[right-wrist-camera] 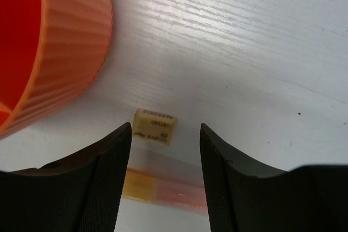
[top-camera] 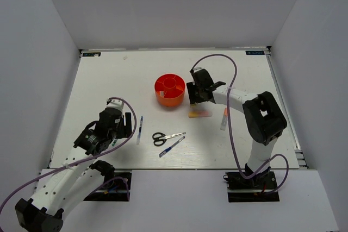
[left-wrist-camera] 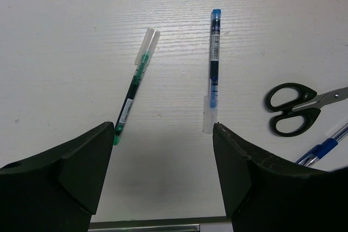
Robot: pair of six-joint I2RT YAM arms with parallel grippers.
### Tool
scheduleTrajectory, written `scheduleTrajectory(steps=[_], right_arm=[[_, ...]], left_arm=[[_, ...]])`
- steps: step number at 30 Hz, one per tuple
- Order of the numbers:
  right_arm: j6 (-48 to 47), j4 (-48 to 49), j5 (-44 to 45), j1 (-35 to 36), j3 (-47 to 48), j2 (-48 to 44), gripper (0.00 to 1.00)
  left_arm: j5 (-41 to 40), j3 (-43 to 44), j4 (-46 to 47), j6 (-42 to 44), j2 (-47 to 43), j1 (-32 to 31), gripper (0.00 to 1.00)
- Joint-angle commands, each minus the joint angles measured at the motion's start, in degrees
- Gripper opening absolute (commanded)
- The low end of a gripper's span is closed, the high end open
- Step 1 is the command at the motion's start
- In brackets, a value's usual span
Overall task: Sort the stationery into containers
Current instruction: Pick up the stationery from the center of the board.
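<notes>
Bench (top-camera: 109, 80): white, walled on three sides. Blue stickers in the far corners, writing too small to read.

Left tool (left-wrist-camera: 162, 150): at 8 o'clock on the bench, jaws wide, nothing between them. It hangs over the gap between two pens, probably lining up a pick (can't tell which pen).

Right tool (right-wrist-camera: 166, 134): at 3 o'clock of the organiser, jaws apart and wider than the eraser, gripping nothing. It is moving low over the smallest item, likely because the drop is so close.

Organiser (top-camera: 168, 100): orange, ribbed wall, central cup ringed by wedges, near bench centre. Only a small white item seen inside from the top view, so sorting looks barely begun.

Scissors (top-camera: 165, 137): black handles, lying flat at 6 o'clock of the organiser, blades pointing to 3 o'clock.

Blue ballpoint (top-camera: 171, 146): just beside the scissors at their 5 o'clock.

Blue-tipped pen (left-wrist-camera: 213, 69): clear cap, white label strip, print unreadable.

Green pen (left-wrist-camera: 136, 88): at 9 o'clock of the blue-tipped pen and apart from it. White barcode-like label, unreadable.

Marker (top-camera: 199, 114): orange-yellow, at 4 o'clock of the organiser, under the right tool.

Tube (top-camera: 224, 119): white-orange, at 3 o'clock of the marker.

Eraser (right-wrist-camera: 155, 126): tan, flat on the bench, beside the organiser wall and in line with the jaw gap. Dark print on top (illegible).
</notes>
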Motion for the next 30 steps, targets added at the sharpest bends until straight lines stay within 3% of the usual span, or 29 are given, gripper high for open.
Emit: scheduleTrajectory(steps=[1,12,17,24,28,30], right_arm=[[4.8,4.4,3.1,0.8,1.3,1.9,0.56],[6.3,5.1,3.0,1.9,-0.7,3.2,0.56],[6.2,4.7,4.5,1.8,-1.7,3.9,0.48],[6.8,3.2,5.9,2.1,-4.4,4.1,0.46],[6.8,2.8,6.0,1.9,-5.2,3.8,0.34],[6.4,2.5,5.9,1.9,-5.3,3.3,0.18]], left_arm=[[0.5,0.1,-0.2,0.2,-0.6,0.3,0.83],[0.5,0.0,-0.1,0.2,-0.3,0.3,0.83],[0.3,0.0,-0.2,0.1,-0.5,0.3,0.83],[-0.1,0.0,-0.2,0.1,-0.9,0.3,0.83],[-0.3,-0.1,-0.4,0.1,-0.9,0.0,0.83],[-0.5,-0.1,-0.3,0.1,-1.2,0.3,0.83]])
